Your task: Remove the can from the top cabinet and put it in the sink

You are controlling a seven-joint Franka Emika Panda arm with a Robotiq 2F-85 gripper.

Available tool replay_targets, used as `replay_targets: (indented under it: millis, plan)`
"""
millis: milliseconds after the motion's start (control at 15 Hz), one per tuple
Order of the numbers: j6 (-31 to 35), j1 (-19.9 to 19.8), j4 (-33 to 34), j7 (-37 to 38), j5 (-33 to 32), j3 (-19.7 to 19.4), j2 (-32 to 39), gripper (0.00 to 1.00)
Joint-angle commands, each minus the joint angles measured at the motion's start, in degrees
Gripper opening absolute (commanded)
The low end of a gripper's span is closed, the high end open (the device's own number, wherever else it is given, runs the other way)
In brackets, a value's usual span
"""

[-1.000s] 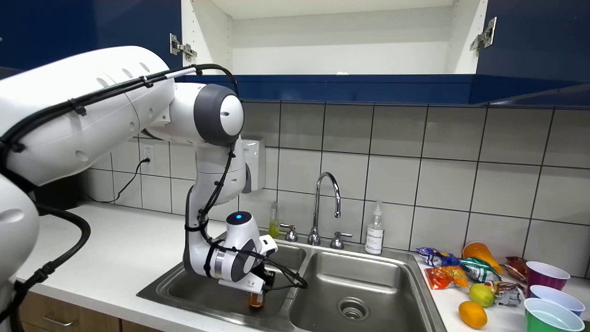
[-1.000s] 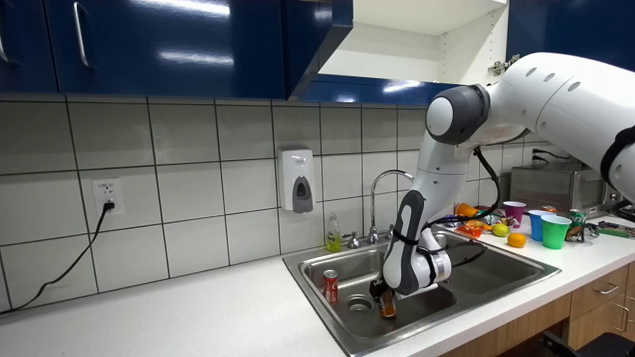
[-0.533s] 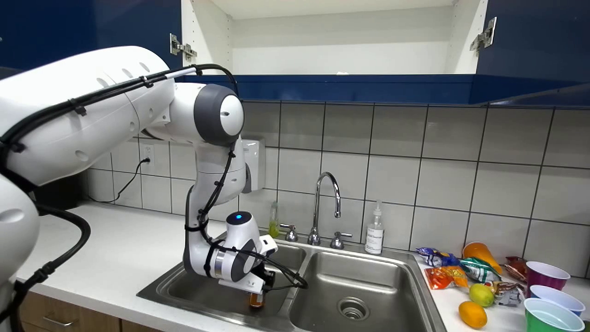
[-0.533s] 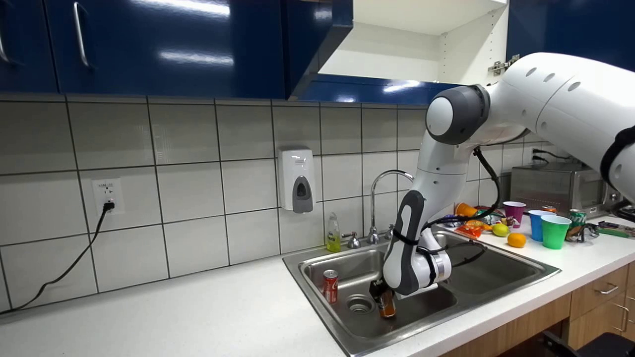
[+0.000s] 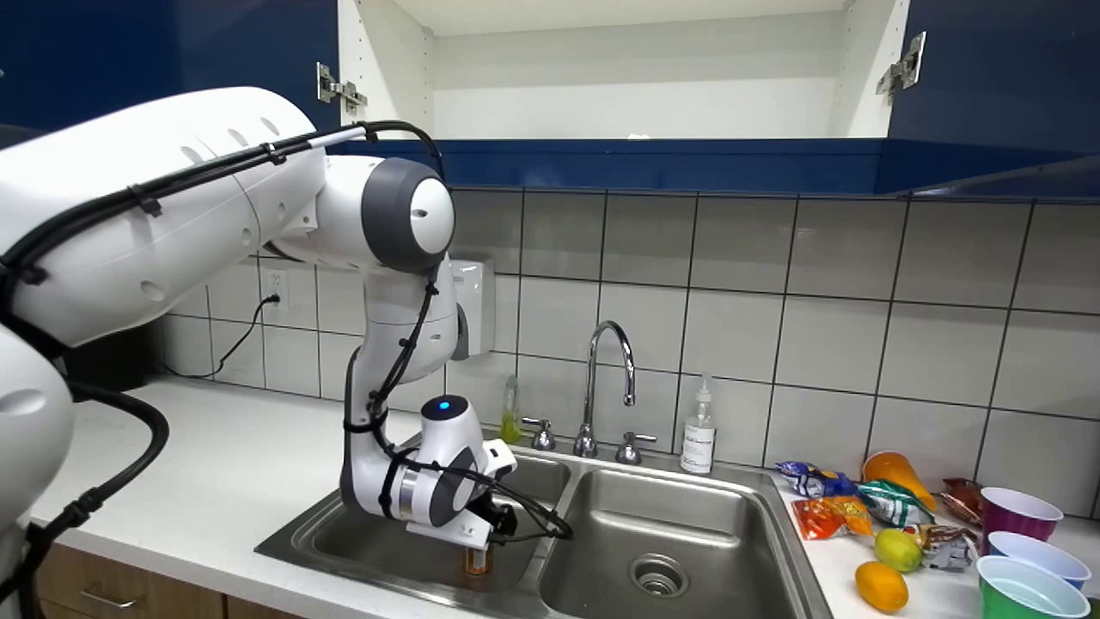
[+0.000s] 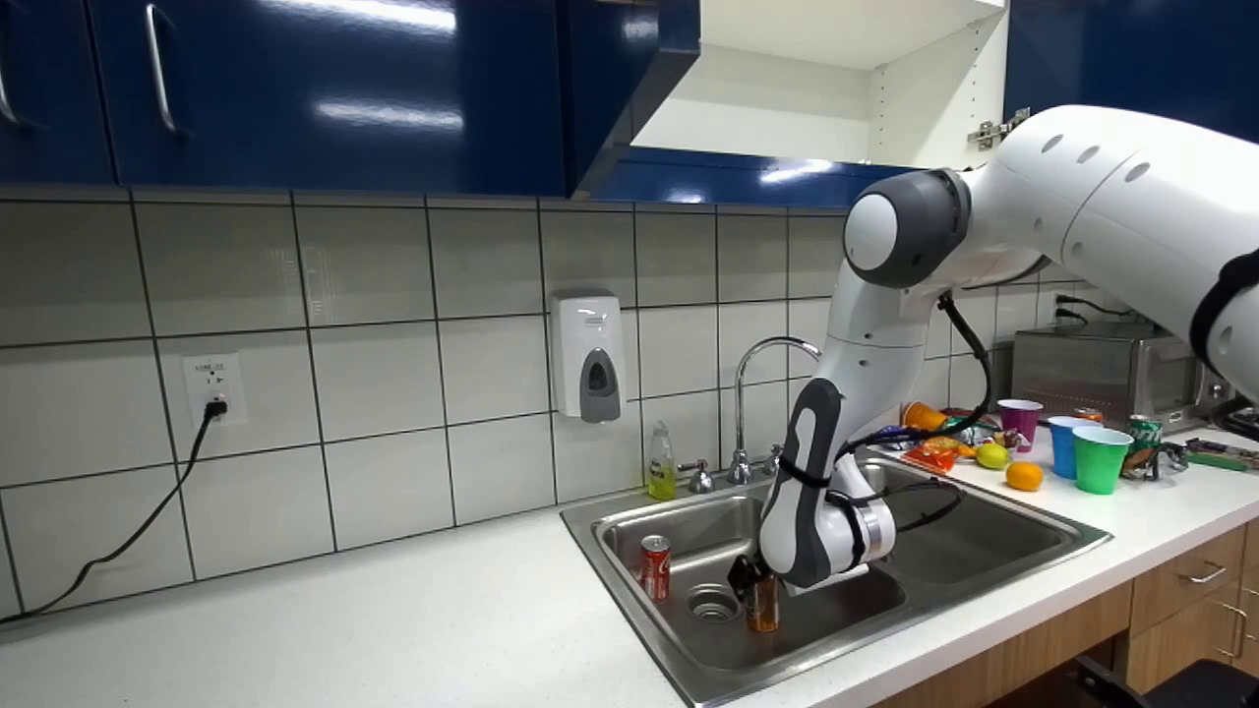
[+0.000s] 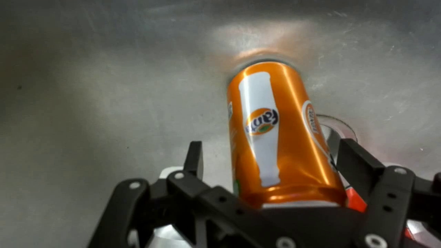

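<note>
Black two-fingered gripper (image 7: 272,155): fingers apart, one to each side of an orange cylindrical metal can with a white bottle print (image 7: 289,137); clear gap at one finger, contact at the other cannot be told. The can stands upright on the floor of the double-basin stainless-steel sink (image 5: 687,524) (landmark). In the same basin of the sink: a round metal drain (image 6: 713,603) and a standing red cylindrical can (image 6: 655,568). Sink floor: dull grey, lightly scratched, orange reflection around the orange can's foot.

Around the sink: smooth white countertop (image 6: 393,610). Beside one end of the sink: orange rounded fruit (image 5: 881,586), yellow-green round fruit (image 5: 896,550), shiny multicoloured snack bags (image 5: 894,501), plastic cups (image 6: 1099,462) in purple, blue and green.

Along the sink's back edge: curved chrome faucet (image 5: 590,387), clear bottle of yellow-green liquid (image 6: 661,479), clear pump bottle with white label (image 5: 698,447).

Behind the sink: wall of pale glossy tiles (image 6: 236,393) with dark joints; white-and-grey soap dispenser (image 6: 585,354) mounted on it.

Above the sink: wide wall cabinet (image 5: 636,64) with glossy dark-blue doors and white interior, doors open.
</note>
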Motion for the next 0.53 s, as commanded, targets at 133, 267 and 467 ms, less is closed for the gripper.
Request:
replay_targets:
  millis: [133,267,467]
  plan:
    - [-0.53,0.57,-3.97,-0.2,0.46,-0.53,-4.54,1.0]
    - [-1.09,0.84,-5.3,-0.2,0.57,-0.75,-6.24,1.0]
    - [-2.05,0.95,-7.51,-0.29,0.48,-0.77,-8.96,1.0]
